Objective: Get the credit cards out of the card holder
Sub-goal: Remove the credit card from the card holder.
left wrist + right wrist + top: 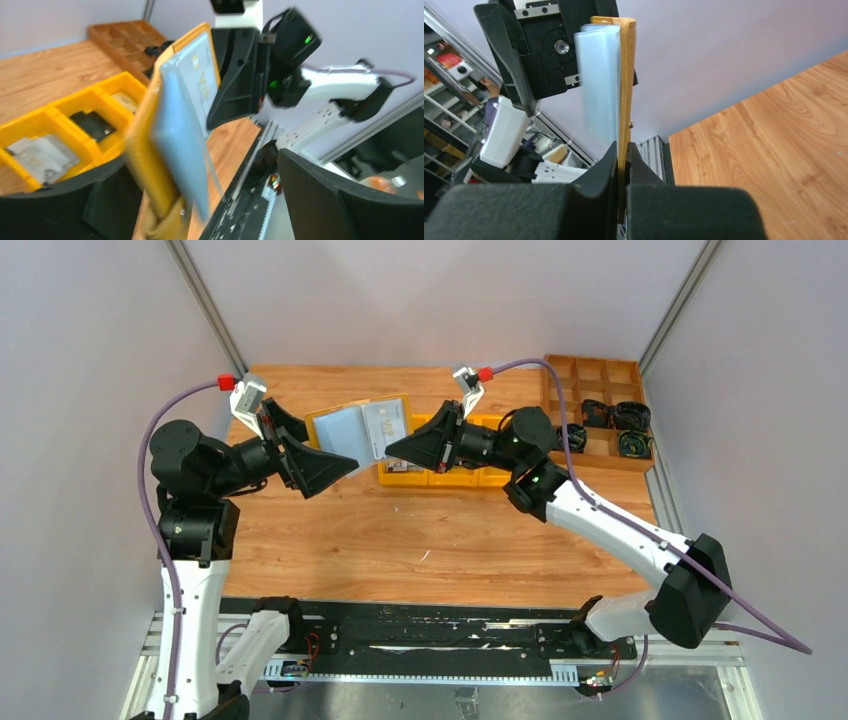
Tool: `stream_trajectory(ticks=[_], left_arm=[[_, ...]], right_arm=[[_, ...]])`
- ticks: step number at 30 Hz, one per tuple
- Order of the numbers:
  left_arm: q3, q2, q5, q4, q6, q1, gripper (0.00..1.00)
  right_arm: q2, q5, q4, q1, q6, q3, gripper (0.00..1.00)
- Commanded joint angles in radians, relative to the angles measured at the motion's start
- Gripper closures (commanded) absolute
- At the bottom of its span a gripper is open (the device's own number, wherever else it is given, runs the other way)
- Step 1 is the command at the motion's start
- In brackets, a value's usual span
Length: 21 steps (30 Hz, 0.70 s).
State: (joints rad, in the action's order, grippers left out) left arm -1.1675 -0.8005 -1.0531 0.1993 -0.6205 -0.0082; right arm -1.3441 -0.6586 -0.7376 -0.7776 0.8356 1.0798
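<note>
The card holder (358, 430) hangs open in the air above the table, mustard-yellow cover outside, pale grey inner faces toward the overhead camera. Pale credit cards (182, 135) sit in its inner pockets, one with gold print (200, 70) on the far half. My right gripper (622, 155) is shut on the holder's yellow cover edge (626, 75), gripping it from the right (392, 450). My left gripper (200, 165) is open, jaws wide apart, the holder's near half (145, 145) standing between them close to the left finger (107, 195).
A row of bright yellow bins (440, 477) lies on the table under and behind the holder, holding a black block (92, 125) and a silvery packet (42, 155). A brown wooden divided tray (600, 370) with dark parts sits at the back right.
</note>
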Motion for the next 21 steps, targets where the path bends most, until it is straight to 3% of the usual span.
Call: stream_trajectory(ticks=[1, 5, 9, 13, 17, 21], left_arm=[[-0.117, -0.032, -0.002, 0.393, 0.376, 0.005, 0.00], [-0.231, -0.076, 0.016, 0.589, 0.570, 0.005, 0.00], [-0.270, -0.081, -0.007, 0.654, 0.733, 0.005, 0.00], [-0.212, -0.075, -0.068, 0.657, 0.769, 0.005, 0.00], [-0.120, -0.079, -0.156, 0.656, 0.710, -0.002, 0.00], [-0.067, -0.060, -0.143, 0.656, 0.687, -0.066, 0.00]], right_arm=[[0.056, -0.085, 0.372, -0.012, -0.242, 0.133, 1.00], [0.042, -0.160, 0.777, -0.012, -0.461, 0.254, 1.00], [0.001, -0.243, 1.065, -0.024, -0.604, 0.348, 1.00], [-0.047, -0.267, 1.209, -0.073, -0.712, 0.444, 1.00], [-0.110, -0.275, 1.319, -0.119, -0.774, 0.539, 1.00], [-0.185, -0.274, 1.418, -0.164, -0.831, 0.634, 1.00]])
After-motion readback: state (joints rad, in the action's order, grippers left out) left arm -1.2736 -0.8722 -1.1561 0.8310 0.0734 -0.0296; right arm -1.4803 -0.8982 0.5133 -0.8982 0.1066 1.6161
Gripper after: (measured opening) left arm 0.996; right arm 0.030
